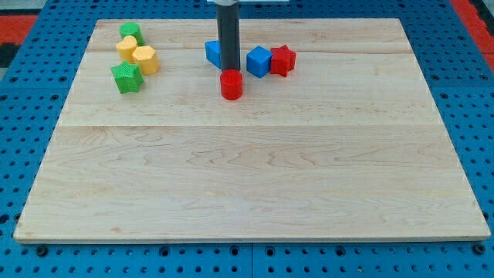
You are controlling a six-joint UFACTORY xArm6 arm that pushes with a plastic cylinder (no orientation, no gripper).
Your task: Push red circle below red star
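Tip (229,71) parked right behind red circle (231,85)
red star (283,59) sits just up and right of it; plain rod, no jaws, nothing pinched

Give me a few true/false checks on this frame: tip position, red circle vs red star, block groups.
1. My tip sits at the top edge of the red circle. True.
2. The red circle already lies below the red star. False: it lies down and to the view's left of it.
3. A blue cube touches the red star. True.
4. The green and yellow blocks sit at the view's bottom right. False: top left.
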